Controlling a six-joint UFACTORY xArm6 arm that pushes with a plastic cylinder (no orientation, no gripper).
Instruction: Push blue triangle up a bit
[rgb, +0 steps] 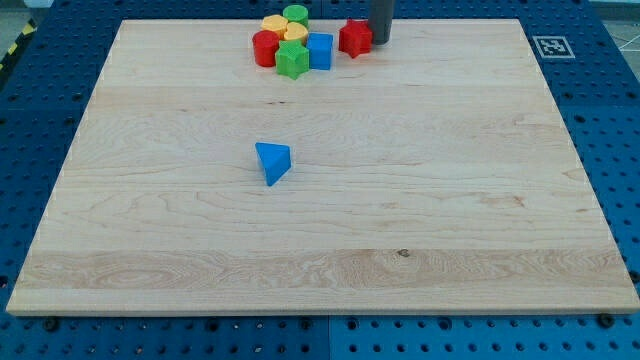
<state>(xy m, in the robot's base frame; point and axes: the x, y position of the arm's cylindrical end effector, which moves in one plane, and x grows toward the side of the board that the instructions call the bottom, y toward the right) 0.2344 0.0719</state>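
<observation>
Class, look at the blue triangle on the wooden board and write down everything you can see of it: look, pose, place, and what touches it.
The blue triangle is a small, solid block of bright, evenly coloured blue that looks like painted wood or plastic. It lies flat on the wooden board, one corner pointing toward the view's bottom, with a lighter top face and darker side faces. It sits alone a little left of the board's centre. Nothing touches it but the board. My tip is far off at the view's top, beside a red block.

No readable text or numbers.
</observation>
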